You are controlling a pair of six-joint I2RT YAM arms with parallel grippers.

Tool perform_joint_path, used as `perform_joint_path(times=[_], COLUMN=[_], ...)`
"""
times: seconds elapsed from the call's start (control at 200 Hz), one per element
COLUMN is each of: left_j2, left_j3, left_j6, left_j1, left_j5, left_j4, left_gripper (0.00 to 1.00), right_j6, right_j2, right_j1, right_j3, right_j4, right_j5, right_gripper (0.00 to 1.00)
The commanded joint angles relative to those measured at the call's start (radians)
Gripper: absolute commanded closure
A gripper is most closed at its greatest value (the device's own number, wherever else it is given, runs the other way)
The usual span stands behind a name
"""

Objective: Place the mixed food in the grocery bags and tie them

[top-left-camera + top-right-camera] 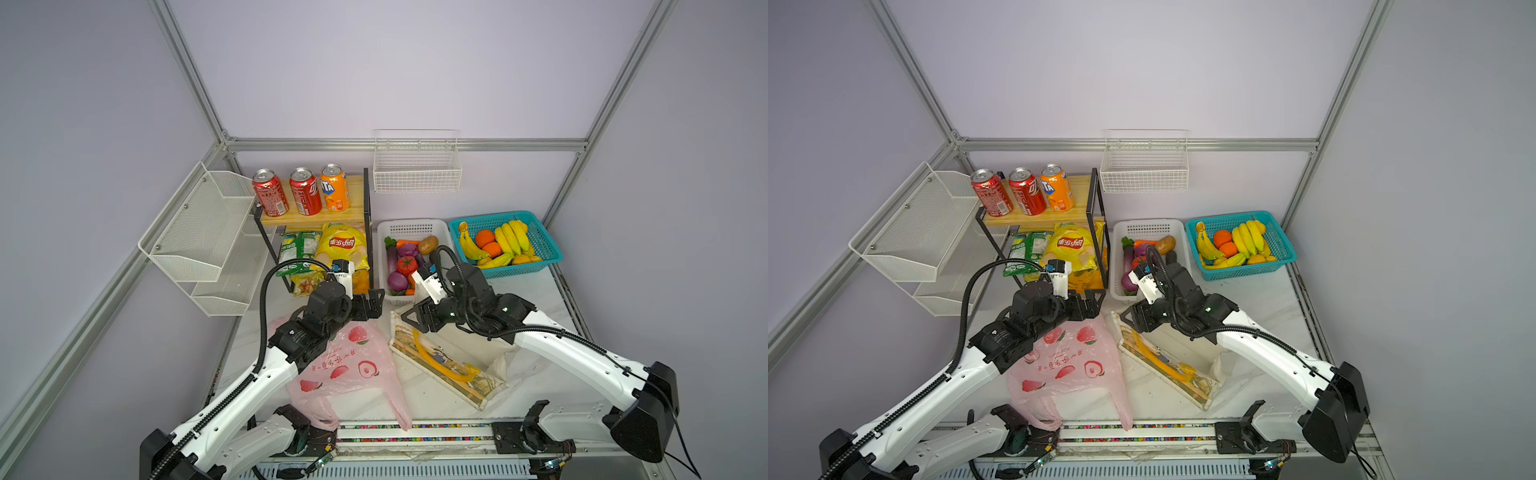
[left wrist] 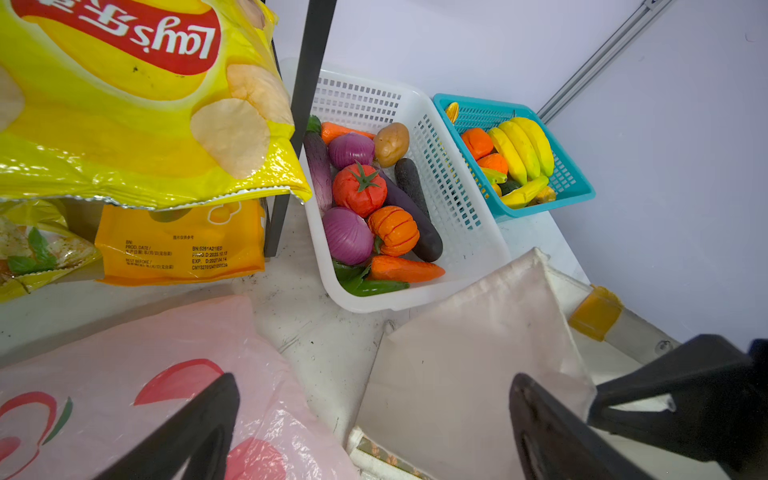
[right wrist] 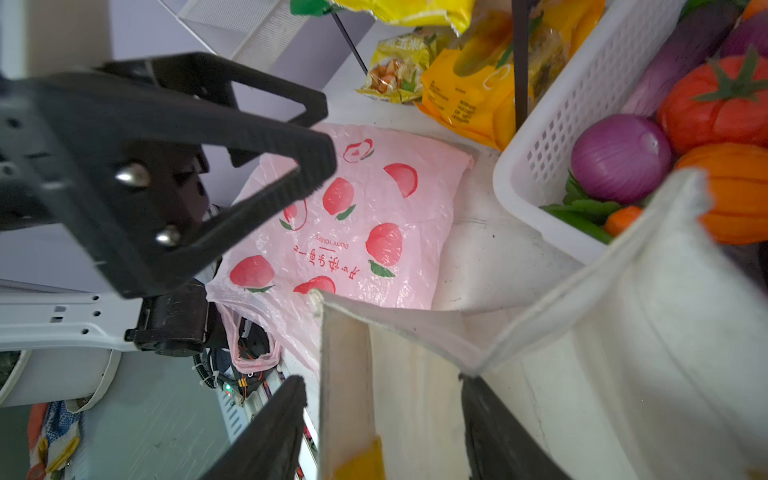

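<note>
**Even light; near range soft**

Both top views: bright, even light from above; faint shadows on the worktop [image 1: 428,397]; frame rails [image 1: 189,70] bow toward the edges. Left wrist view: foil glare on the chip packet [image 2: 124,116]; left tool [image 2: 374,378] blurred. Right wrist view: pink bag [image 3: 374,216] glints; right tool [image 3: 382,380] soft, close to the lens.
</note>
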Motion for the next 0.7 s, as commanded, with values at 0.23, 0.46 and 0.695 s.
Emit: perform_joint_path(times=[0.23, 0.46, 0.695], left_j2=[0.092, 0.25, 0.372], left_j3=[0.268, 0.456, 0.547], left_j6=[0.143, 0.307, 0.379], left_j1=[-0.044, -0.13, -0.196], left_j5=[0.207, 0.235, 0.205], left_j4=[-0.07, -0.283, -0.387], left_gripper=[0.01, 0.01, 0.01], right_j6=[-0.059, -0.042, -0.062], right_j2=[-0.184, -0.135, -0.1], right_j1=[-0.016, -0.132, -0.152], right_j3=[0.105, 0.048, -0.02], right_j4=[-0.194, -0.264, -0.266], right_j5=[0.32, 0.434, 0.365], right_gripper=[0.26, 0.2, 0.19])
